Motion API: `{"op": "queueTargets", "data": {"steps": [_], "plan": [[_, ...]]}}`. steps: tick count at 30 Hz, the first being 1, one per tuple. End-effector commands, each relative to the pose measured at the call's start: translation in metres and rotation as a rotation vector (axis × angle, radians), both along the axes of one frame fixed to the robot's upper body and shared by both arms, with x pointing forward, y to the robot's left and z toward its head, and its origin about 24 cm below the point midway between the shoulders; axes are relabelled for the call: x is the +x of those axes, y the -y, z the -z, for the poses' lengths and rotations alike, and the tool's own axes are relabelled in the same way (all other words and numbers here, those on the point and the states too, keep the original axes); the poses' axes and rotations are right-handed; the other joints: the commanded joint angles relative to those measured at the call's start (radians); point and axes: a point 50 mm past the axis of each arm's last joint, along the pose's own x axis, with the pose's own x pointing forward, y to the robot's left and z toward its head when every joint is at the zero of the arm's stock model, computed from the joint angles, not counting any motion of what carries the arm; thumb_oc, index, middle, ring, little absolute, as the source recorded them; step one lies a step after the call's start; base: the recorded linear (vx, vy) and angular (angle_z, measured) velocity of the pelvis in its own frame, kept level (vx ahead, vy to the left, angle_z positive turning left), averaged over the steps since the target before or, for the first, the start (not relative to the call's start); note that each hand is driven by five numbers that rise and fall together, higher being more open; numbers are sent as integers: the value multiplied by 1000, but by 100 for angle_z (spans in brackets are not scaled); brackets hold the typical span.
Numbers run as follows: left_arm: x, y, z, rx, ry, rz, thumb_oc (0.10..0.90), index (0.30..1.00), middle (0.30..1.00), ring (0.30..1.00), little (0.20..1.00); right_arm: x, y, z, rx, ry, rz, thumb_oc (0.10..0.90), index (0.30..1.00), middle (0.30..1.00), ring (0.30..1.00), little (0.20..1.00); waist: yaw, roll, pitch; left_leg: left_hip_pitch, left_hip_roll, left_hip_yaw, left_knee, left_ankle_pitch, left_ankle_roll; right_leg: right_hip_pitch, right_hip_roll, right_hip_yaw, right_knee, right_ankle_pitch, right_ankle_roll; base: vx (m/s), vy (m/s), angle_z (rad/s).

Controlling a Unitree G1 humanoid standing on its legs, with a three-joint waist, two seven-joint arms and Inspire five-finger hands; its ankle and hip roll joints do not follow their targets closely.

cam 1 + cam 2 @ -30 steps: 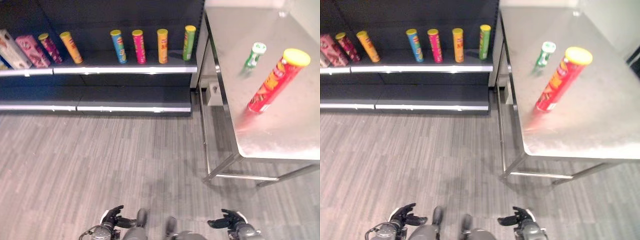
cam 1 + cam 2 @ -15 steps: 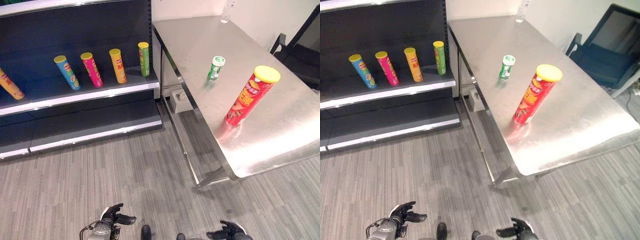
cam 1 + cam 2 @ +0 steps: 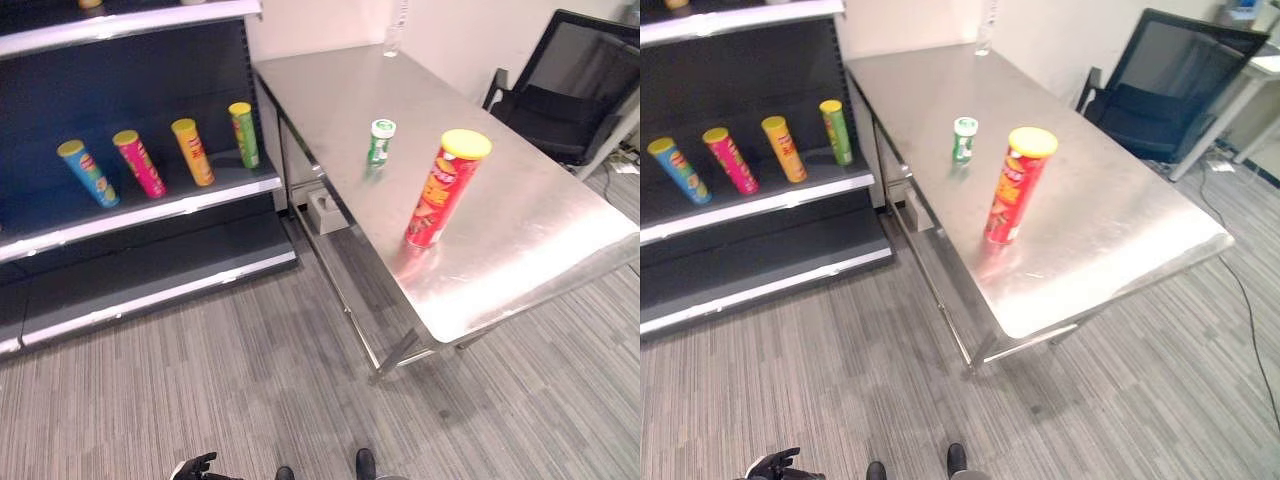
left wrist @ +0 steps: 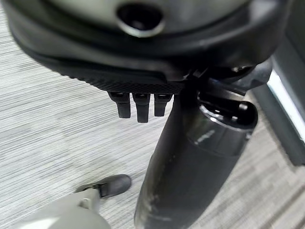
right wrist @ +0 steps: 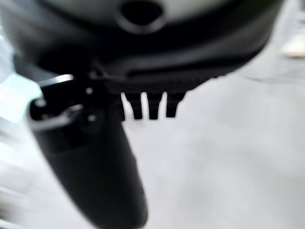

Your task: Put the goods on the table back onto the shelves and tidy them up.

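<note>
A tall red crisp can with a yellow lid (image 3: 447, 188) stands upright on the steel table (image 3: 520, 250). A small green bottle with a white cap (image 3: 380, 142) stands behind it, nearer the shelf. The dark shelf (image 3: 150, 215) to the left carries a blue can (image 3: 87, 173), a pink can (image 3: 138, 163), an orange can (image 3: 191, 152) and a green can (image 3: 243, 135) in a row. My left hand (image 3: 195, 467) hangs low over the floor, open and holding nothing. My right hand (image 5: 95, 167) is also open and holds nothing, with grey floor past its fingers (image 5: 150, 106).
A clear bottle (image 3: 393, 25) stands at the table's far end. A black office chair (image 3: 555, 100) sits beyond the table on the right. A lower shelf board (image 3: 150, 275) runs near the floor. Grey carpet (image 3: 250, 380) lies between me and the table.
The camera has swung right: the table now sits mid-view and the shelf's left part has gone out of frame. The left hand sits lower in the eye views, and the right has left them.
</note>
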Motion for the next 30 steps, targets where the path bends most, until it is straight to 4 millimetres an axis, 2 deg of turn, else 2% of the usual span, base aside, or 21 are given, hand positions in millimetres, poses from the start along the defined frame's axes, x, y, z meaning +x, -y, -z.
{"op": "queueTargets", "data": {"steps": [1,3,4,5,6,7,8,10,11,15,19,20,21,22,23,25,27,30], "plan": [[36,-3,-10,37,94,47,800,900,900,900,900,71,-8,-76,-356,212,-198,800,900,900,900,900,55,-64,-48,-6,-39,2,8,-76,-11,-36,-29,46,7,-18,107,37,-45,-21],[38,-1,-11,26,113,68,800,900,900,900,900,105,-25,-151,-554,428,-359,800,900,900,900,900,65,-67,-57,-1,-30,3,8,-78,-19,-28,-25,39,6,-27,104,20,-75,-15],[38,-2,-11,25,117,74,800,900,900,900,900,118,-39,-179,-616,513,-459,800,900,900,900,900,68,-70,-57,0,-26,2,8,-70,-24,-24,-24,36,6,-24,101,36,-78,3],[38,-2,-12,21,122,77,800,900,900,900,900,121,-43,-194,-643,567,-483,800,900,900,900,900,72,-72,-63,3,-22,1,8,-77,-27,-19,-23,33,6,-33,102,23,-45,14],[38,-1,-12,20,122,75,800,900,900,900,900,122,-44,-194,-644,568,-485,800,900,900,900,900,70,-71,-62,4,-22,0,8,-78,-27,-17,-22,32,6,-33,102,58,-49,18],[37,-1,-12,11,126,91,800,900,900,900,900,134,-60,-223,-687,648,-601,800,900,900,900,900,86,-77,-69,8,-15,1,8,-75,-35,-10,-20,24,6,-38,99,22,-41,26],[37,-1,-12,9,126,86,800,900,900,900,900,136,-60,-223,-687,649,-607,800,900,900,900,900,81,-76,-69,8,-14,0,8,-76,-35,-9,-19,24,6,-39,99,27,-65,27],[32,-1,-11,-3,122,94,800,900,900,900,900,148,-78,-252,-700,764,-725,800,900,900,900,900,104,-85,-77,9,-5,-3,8,-70,-46,0,-17,7,6,-46,95,16,-62,23],[31,0,-11,-4,122,89,800,900,900,900,900,150,-78,-253,-700,766,-730,800,900,900,900,900,98,-84,-76,9,-5,-4,8,-70,-46,1,-17,6,6,-46,95,18,-57,19],[18,0,-7,-19,99,57,800,900,900,900,900,148,-82,-285,-633,1037,-758,800,900,900,900,900,121,-89,-87,4,3,-18,8,-58,-61,12,-17,-22,6,-52,89,14,-54,31],[11,-1,-5,-22,85,31,800,900,900,900,900,155,-88,-296,-569,1147,-805,800,900,900,900,900,132,-90,-88,1,6,-26,8,-54,-68,19,-16,-38,6,-58,87,19,-34,26],[7,-1,-5,-26,78,17,800,900,900,900,900,159,-94,-300,-517,1228,-854,800,900,900,900,900,135,-88,-90,0,8,-32,8,-51,-71,24,-15,-48,6,-61,85,26,-36,8],[7,0,-5,-27,78,17,800,900,900,900,900,159,-94,-300,-517,1228,-855,800,900,900,900,900,134,-88,-90,0,8,-33,8,-51,-71,24,-15,-48,6,-61,85,30,-42,8],[5,0,-4,-28,73,20,800,900,900,900,900,166,-102,-302,-472,1262,-916,800,900,900,900,900,144,-89,-88,-3,10,-38,8,-48,-74,25,-15,-55,6,-63,84,8,-21,7],[5,0,-4,-30,73,17,800,900,900,900,900,167,-103,-302,-471,1262,-919,800,900,900,900,900,140,-88,-88,-4,10,-40,8,-48,-74,26,-15,-56,6,-64,84,2,-38,7],[4,1,-4,-31,71,25,800,900,900,900,900,181,-126,-305,-435,1242,-1062,800,900,900,900,900,147,-89,-86,-11,12,-43,8,-41,-80,24,-16,-67,6,-64,82,-11,-26,7],[6,2,-4,-35,82,33,800,900,900,900,900,190,-148,-301,-430,1163,-1200,800,900,900,900,900,151,-90,-83,-14,12,-45,8,-38,-82,25,-16,-72,6,-64,81,8,-19,5],[7,5,-4,-47,91,43,800,900,900,900,900,200,-170,-291,-436,985,-1352,800,900,900,900,900,152,-90,-79,-9,16,-45,8,-44,-86,33,-14,-78,6,-73,79,2,-11,2]]}}
